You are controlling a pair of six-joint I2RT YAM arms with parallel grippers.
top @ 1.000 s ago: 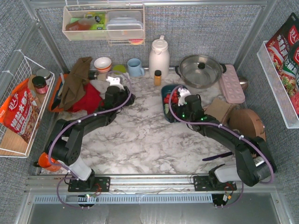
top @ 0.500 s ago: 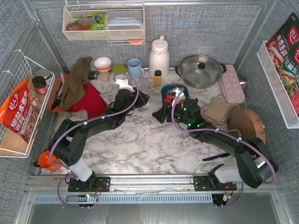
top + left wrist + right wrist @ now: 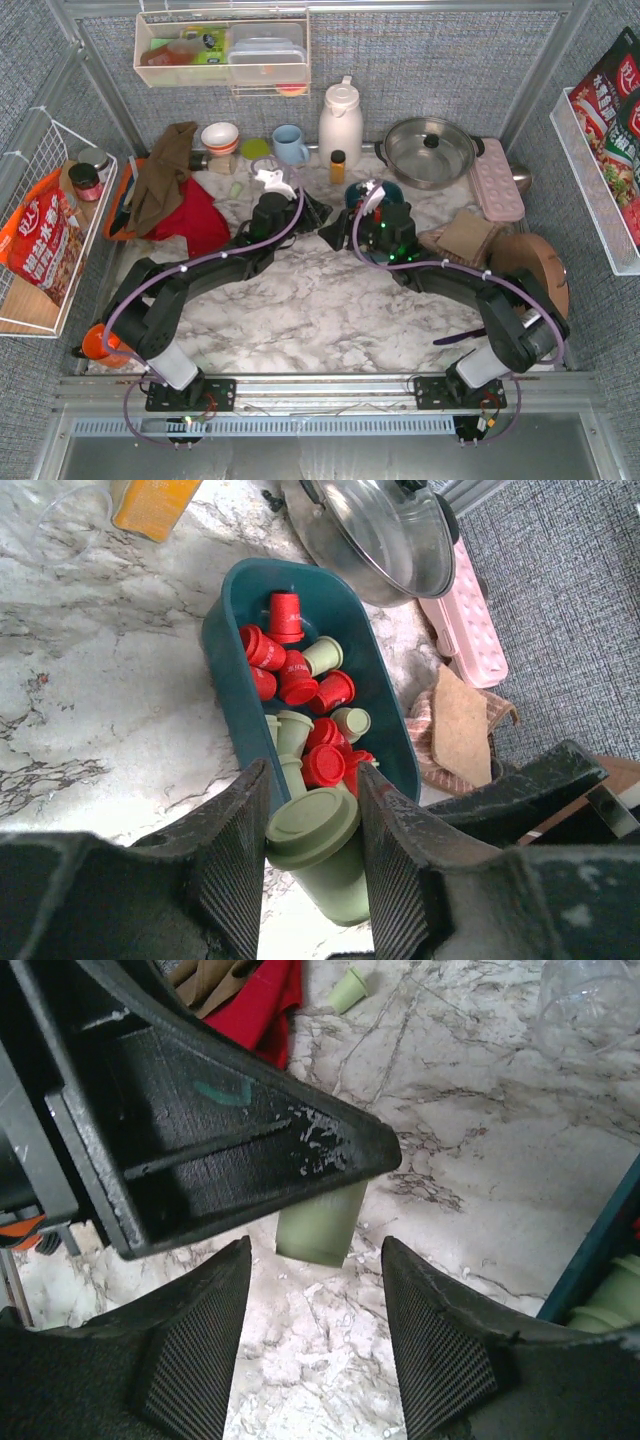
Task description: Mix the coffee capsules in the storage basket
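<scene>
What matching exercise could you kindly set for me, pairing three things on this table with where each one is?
Things:
1. red capsules
2. lifted green capsule
3. black-capped bottle

Places:
a. standing at the back, beside the white jug
b. inside the storage basket
c. clamped in the left gripper

Pairs: 1-b, 2-c, 3-a.

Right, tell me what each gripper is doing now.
Left gripper: closed on a pale green capsule.
Right gripper: open, holding nothing.
</scene>
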